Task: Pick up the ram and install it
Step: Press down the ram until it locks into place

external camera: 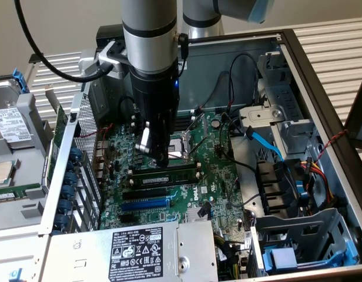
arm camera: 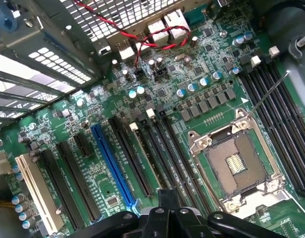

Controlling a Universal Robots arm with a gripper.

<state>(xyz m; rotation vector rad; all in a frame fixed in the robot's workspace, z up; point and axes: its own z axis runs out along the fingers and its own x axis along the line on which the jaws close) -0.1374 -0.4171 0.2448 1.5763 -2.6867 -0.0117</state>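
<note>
Exterior view first, working from its left: I see a hard drive [external camera: 9,124] lying on the bench outside the open computer case [external camera: 322,88]. Further right, my gripper [external camera: 160,157] hangs low over the green motherboard [external camera: 219,170], fingers pressed together with nothing between them, just above the ram [external camera: 162,174]. The ram sits lengthwise in a slot right beside the CPU socket [external camera: 181,144], with the blue expansion slot [external camera: 144,204] below it. In the wrist view the ram [arm camera: 144,161] lies between black slots, the blue slot [arm camera: 113,166] and socket [arm camera: 235,163] either side.
</note>
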